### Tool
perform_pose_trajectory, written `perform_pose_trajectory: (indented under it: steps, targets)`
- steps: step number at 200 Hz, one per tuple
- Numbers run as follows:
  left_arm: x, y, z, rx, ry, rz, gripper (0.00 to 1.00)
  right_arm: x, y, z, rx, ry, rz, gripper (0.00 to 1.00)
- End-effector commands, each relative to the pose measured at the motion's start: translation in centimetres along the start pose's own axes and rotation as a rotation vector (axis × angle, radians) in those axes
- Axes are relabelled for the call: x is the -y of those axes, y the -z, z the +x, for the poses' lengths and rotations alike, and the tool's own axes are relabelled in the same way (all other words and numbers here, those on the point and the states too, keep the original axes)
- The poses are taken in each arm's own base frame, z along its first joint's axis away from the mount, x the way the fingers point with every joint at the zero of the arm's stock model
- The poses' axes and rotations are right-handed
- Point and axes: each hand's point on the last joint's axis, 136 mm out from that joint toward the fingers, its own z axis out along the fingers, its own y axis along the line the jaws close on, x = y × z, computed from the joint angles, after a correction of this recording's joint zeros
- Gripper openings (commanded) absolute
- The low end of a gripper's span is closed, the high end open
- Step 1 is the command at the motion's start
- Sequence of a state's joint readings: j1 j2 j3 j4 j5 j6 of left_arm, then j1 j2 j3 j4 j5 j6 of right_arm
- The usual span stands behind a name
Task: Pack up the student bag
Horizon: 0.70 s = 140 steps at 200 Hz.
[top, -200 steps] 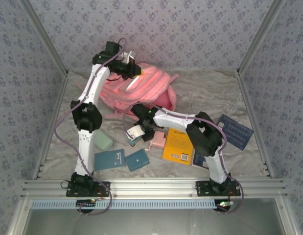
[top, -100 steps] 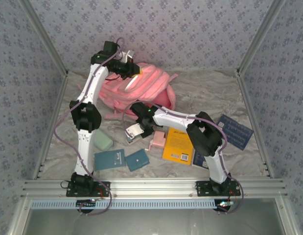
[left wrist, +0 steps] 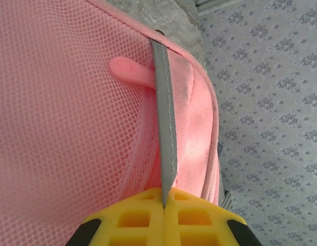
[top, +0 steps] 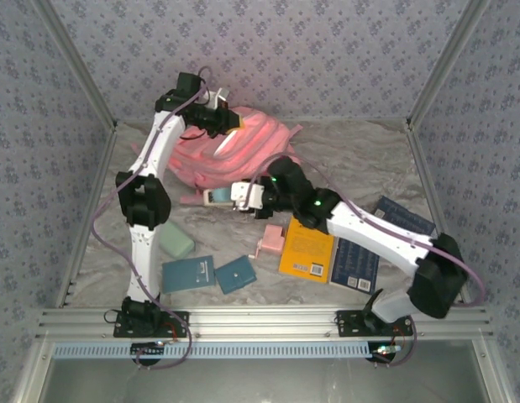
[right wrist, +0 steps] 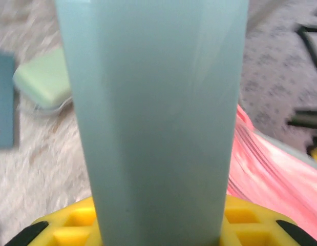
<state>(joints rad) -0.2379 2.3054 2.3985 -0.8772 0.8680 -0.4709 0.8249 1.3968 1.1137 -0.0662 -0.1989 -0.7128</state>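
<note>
On the left of the grey cloth [top: 352, 159], a soft green case [top: 177, 241] is left lying. A teal book [top: 188, 273] and a smaller teal book [top: 236, 274] are laid just beside it, near the front edge. They are not packed yet.

Further back, the student bag [top: 258, 147] is lying on the cloth, near the back wall and left of the middle. The left gripper [left wrist: 163, 204] is shut tight on the grey edge strip [left wrist: 166, 118] of the bag. The strip is pinched and lifted, most likely so that the bag's mouth is held open for things to be put in.

Just in front of the bag, a pale blue box [right wrist: 158, 102] is held up off the cloth by the right gripper [top: 236, 195]. Its jaws are partly closed, with the box squeezed between the yellow pads [right wrist: 71, 225]. The box is probably meant to go inside next.

More to the right, a small pink thing [top: 270, 243], a yellow book [top: 306, 249], a dark blue book [top: 356, 262] and another blue book [top: 407, 220] are spread flat, where they can be reached.
</note>
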Motion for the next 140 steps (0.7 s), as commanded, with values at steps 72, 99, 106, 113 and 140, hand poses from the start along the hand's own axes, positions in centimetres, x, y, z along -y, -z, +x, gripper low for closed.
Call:
perform_pose_trajectory:
  steps: [72, 99, 106, 113, 140]
  targets:
    - [11.1, 7.1, -1.2, 0.135, -0.165, 0.227, 0.00, 11.4, 9.6, 10.7, 0.090, -1.129, 0.671, 0.00]
    - [10.9, 7.2, -0.9, 0.130, -0.165, 0.229, 0.00, 12.2, 10.9, 13.8, 0.162, -1.365, 0.677, 0.00]
    - [11.0, 7.2, -0.9, 0.128, -0.164, 0.236, 0.00, 12.3, 11.1, 14.5, 0.180, -1.402, 0.682, 0.00]
    - [11.1, 7.2, -0.9, 0.123, -0.163, 0.246, 0.00, 12.4, 11.0, 15.2, 0.183, -1.448, 0.684, 0.00]
    - [11.8, 7.1, -0.8, 0.114, -0.170, 0.280, 0.00, 12.5, 8.4, 16.1, 0.147, -1.613, 0.522, 0.00]
